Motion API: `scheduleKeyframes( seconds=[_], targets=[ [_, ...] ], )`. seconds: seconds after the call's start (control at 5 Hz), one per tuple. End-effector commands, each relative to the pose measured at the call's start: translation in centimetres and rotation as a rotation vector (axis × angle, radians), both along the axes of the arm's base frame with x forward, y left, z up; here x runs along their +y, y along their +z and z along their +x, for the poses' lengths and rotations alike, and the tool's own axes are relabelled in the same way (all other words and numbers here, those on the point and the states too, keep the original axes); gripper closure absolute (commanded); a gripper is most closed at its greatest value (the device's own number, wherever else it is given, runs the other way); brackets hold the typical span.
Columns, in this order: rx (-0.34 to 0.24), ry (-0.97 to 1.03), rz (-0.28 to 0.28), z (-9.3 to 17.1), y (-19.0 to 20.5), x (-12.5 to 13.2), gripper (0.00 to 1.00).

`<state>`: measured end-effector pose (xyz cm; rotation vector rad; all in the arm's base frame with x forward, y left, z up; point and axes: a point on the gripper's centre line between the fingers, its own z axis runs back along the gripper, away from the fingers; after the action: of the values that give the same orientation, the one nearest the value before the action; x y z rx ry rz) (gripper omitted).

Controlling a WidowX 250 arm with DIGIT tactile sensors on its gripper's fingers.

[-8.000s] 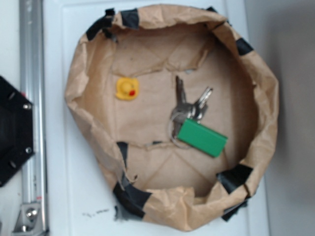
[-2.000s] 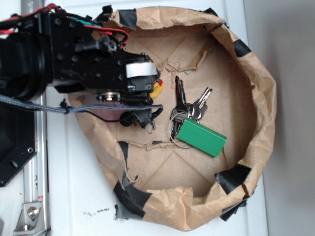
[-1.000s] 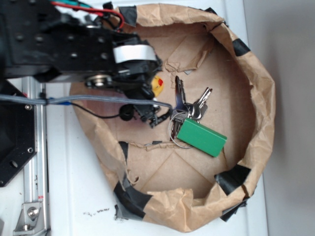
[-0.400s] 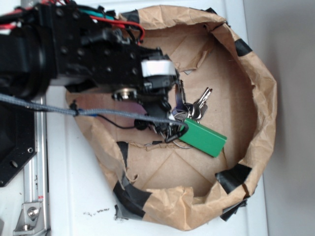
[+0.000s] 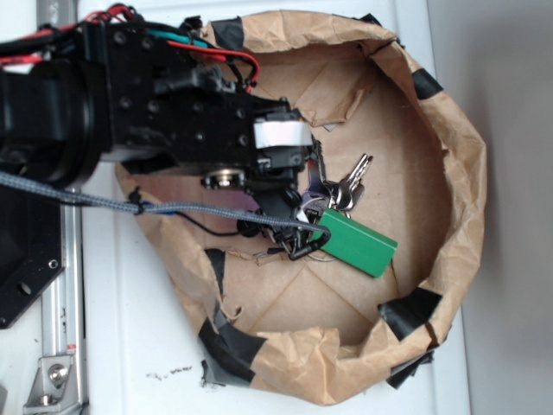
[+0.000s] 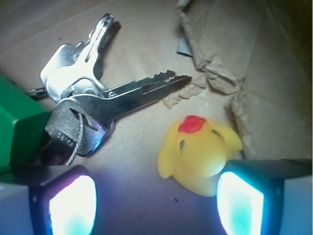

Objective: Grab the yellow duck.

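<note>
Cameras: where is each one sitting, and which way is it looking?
Exterior: sits high above, looking straight down into the paper bowl; the black arm covers the duck here.
Wrist: rides on the gripper, looking down at the bowl floor; its two fingers frame the duck.
Both show the keys and green tag.

A white table [image 5: 130, 346] carried a shallow brown paper basin [image 5: 467, 164] patched with black tape. On the basin's paper floor lay the yellow duck [image 6: 198, 154], silver keys [image 6: 117, 95] and a green key tag [image 5: 356, 244].
</note>
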<state>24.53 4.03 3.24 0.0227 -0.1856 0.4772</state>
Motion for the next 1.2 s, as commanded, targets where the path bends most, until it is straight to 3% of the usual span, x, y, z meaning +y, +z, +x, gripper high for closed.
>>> scheduleKeyframes(
  seconds=[0.0,1.0],
  targets=[
    [-0.062,-0.011,0.014,0.5,1.7,0.7,0.0],
    [-0.048,0.052,0.049,1.0,0.8,3.4,0.0]
  ],
)
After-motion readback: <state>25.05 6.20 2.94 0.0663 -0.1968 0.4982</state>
